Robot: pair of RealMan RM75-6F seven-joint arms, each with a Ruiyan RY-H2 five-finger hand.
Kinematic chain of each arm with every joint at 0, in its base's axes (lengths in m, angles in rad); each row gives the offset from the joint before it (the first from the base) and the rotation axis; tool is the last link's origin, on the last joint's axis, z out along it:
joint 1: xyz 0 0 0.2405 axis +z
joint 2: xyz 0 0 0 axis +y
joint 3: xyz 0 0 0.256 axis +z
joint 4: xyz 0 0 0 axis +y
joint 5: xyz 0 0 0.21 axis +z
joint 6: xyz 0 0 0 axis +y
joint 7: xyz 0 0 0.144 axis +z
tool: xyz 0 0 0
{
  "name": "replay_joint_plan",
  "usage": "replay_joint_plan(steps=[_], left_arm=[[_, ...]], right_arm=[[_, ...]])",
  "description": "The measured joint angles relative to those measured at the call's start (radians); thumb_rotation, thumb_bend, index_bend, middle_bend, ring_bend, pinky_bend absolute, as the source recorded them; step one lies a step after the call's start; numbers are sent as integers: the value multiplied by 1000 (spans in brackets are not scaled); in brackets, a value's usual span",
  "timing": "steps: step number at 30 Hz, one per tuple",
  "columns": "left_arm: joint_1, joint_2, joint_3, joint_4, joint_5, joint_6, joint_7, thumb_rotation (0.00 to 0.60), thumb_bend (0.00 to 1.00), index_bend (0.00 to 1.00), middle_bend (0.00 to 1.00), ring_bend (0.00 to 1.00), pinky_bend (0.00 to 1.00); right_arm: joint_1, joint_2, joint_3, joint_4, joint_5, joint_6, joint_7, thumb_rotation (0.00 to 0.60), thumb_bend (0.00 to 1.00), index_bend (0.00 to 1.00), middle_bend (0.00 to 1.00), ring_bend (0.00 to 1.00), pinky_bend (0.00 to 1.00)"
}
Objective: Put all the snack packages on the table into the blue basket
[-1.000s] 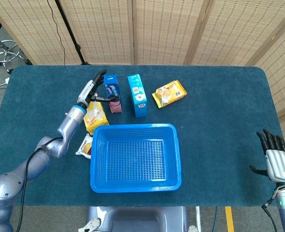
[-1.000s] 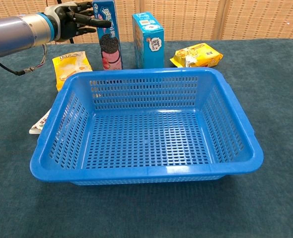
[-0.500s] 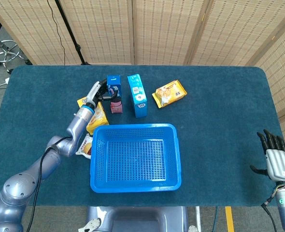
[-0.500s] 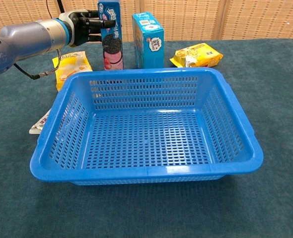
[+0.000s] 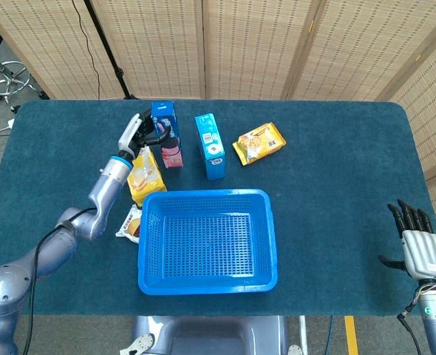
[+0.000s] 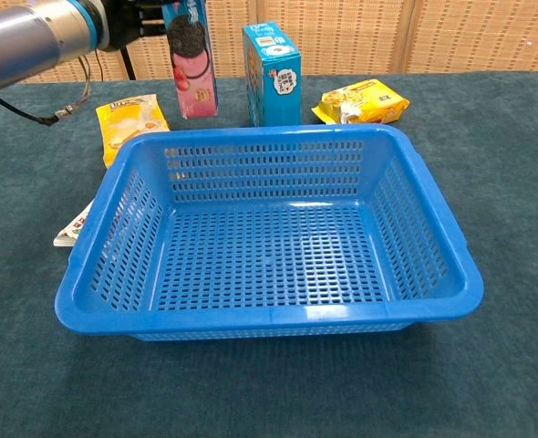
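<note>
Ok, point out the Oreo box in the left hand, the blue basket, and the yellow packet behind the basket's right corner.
Oreo box (image 6: 189,57): chest view, front face.
Blue basket (image 5: 207,287): head view, near rim.
Yellow packet (image 5: 259,142): head view, middle of the wrapper.
Left hand (image 5: 136,135): head view, back of hand.

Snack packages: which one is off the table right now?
The cookie box with the pink base, gripped by the left hand and lifted. The blue box stands and both yellow bags lie on the cloth.
</note>
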State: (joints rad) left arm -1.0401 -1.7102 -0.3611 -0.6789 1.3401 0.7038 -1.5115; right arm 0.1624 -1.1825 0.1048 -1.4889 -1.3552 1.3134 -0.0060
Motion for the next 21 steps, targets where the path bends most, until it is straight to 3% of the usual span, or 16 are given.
replay_joint_plan(steps=[9,14,17,21], left_arm=[[145,371,34,-486,135,246,-15,600,587,603,494,372,422],[203,580,94,-737,281,342,-41,600,587,603,494,372,422],[215,638,153,-832,394,377,-48,600,586,602,494,373,422],[206,644,231,-921,490,386,-34,600,584,599,494,371,422]], right_arm=[[-3,3,-7,-23,-22,21,-18,600,0,0,0,0,0],[-1,4,-3,-26,-22,24,-16,600,0,0,0,0,0],[-1,6,-3,-28,-23,22,-11,600,0,0,0,0,0],[-1,8,-3,-27,-23,21,-4,600,0,0,0,0,0]])
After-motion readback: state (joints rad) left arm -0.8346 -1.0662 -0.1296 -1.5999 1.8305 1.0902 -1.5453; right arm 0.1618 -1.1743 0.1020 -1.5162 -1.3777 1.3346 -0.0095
